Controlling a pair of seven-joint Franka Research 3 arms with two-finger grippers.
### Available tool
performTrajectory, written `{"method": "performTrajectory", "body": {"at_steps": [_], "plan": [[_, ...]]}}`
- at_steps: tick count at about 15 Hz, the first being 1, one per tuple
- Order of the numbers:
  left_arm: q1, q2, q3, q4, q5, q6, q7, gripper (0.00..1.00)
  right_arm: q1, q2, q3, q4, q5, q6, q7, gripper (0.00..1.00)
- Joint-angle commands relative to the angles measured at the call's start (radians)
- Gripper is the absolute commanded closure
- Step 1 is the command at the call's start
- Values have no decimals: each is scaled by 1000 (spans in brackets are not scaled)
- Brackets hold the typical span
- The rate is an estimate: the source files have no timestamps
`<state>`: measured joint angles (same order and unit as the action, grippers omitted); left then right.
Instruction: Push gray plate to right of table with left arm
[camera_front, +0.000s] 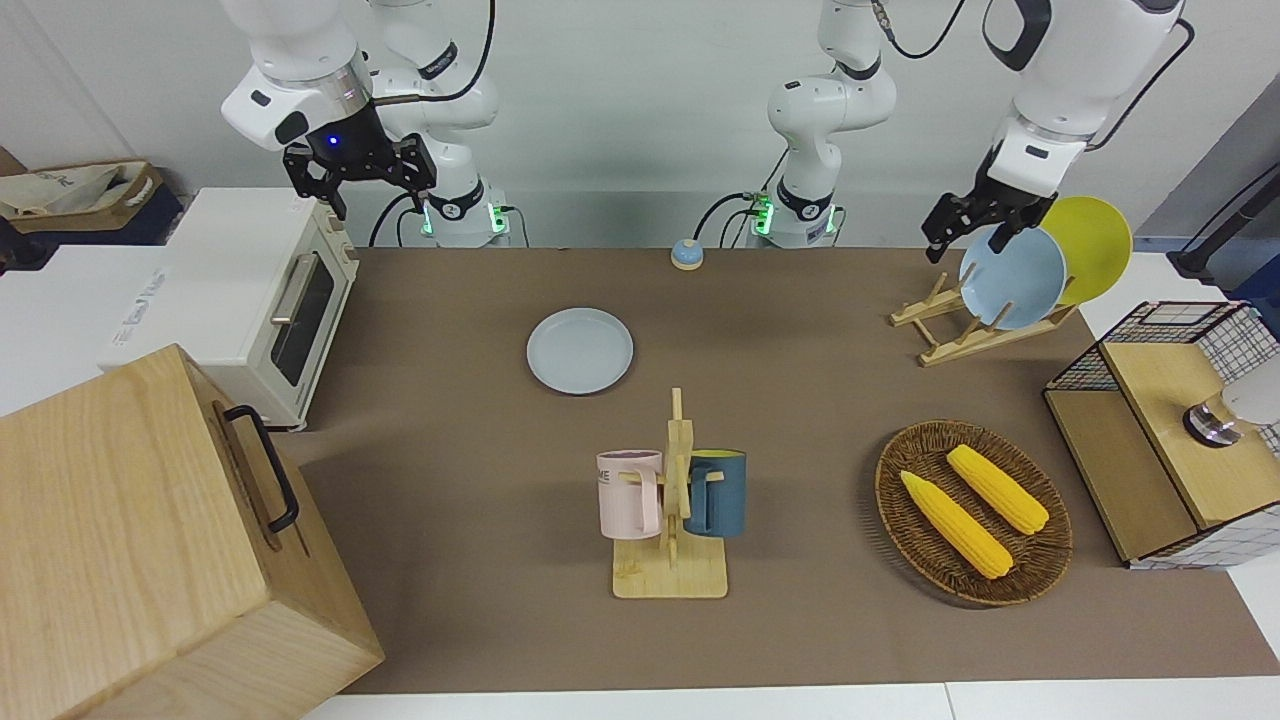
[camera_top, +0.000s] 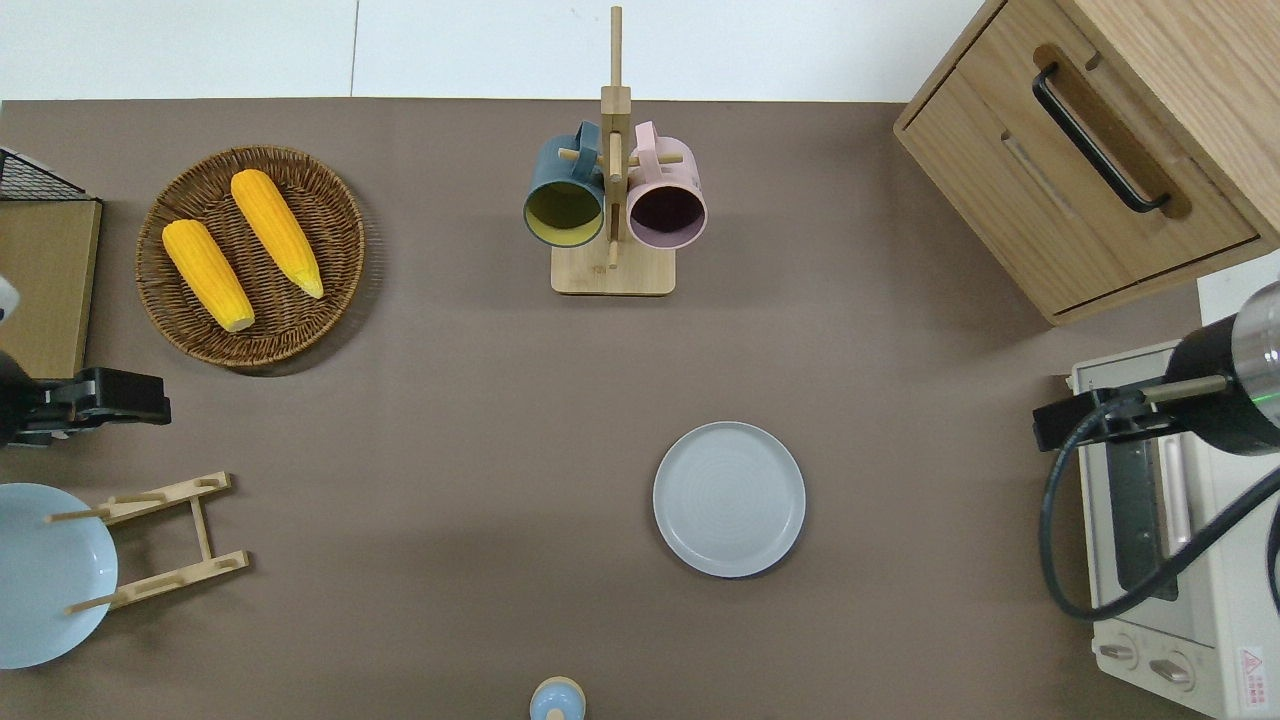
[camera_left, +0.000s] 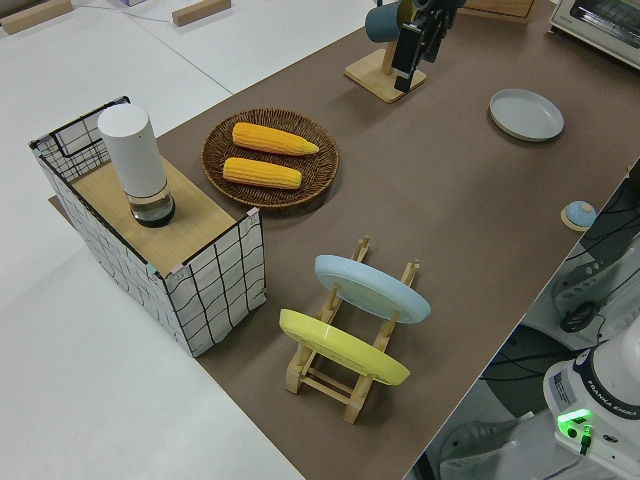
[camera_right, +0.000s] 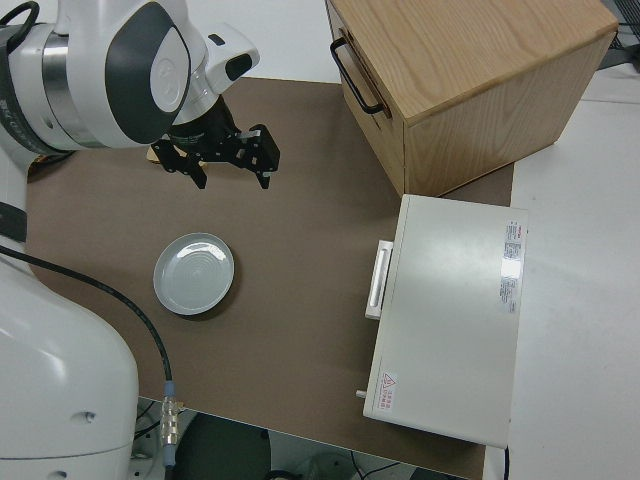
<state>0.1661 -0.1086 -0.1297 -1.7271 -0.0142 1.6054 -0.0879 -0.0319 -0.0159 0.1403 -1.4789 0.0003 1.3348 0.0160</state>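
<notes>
A red warning sticker sits on the toaster oven's (camera_top: 1160, 560) top, its writing too small to read. The gray plate (camera_top: 729, 499) is round, shallow and pale, with a low rim and faint rings; it lies flat on the table (camera_top: 480, 400), nearer the robots than the mug rack (camera_top: 613, 210). The left gripper (camera_front: 975, 218), fingers spread, hangs by the plate rack (camera_front: 960, 320). The right arm is parked, its gripper (camera_front: 360, 170) open

A plain pale wall (camera_front: 620, 110) stands at the robots' end of the brown-covered table (camera_front: 820, 400), which is edged by white surfaces (camera_front: 60, 310), while a cloth bag (camera_front: 75, 190) sits on a dark stand beside the wall and even light falls throughout.
</notes>
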Motion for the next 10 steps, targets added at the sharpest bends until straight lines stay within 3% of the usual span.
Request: {"method": "performTrajectory", "body": {"at_steps": [1,10], "plan": [[1,9,5,30,-7,-18,57,2,-19,-2,16,9,4,-16,12,17],[4,93,5,96,-12,1,57,2,-19,-2,16,9,4,-16,12,17]]}}
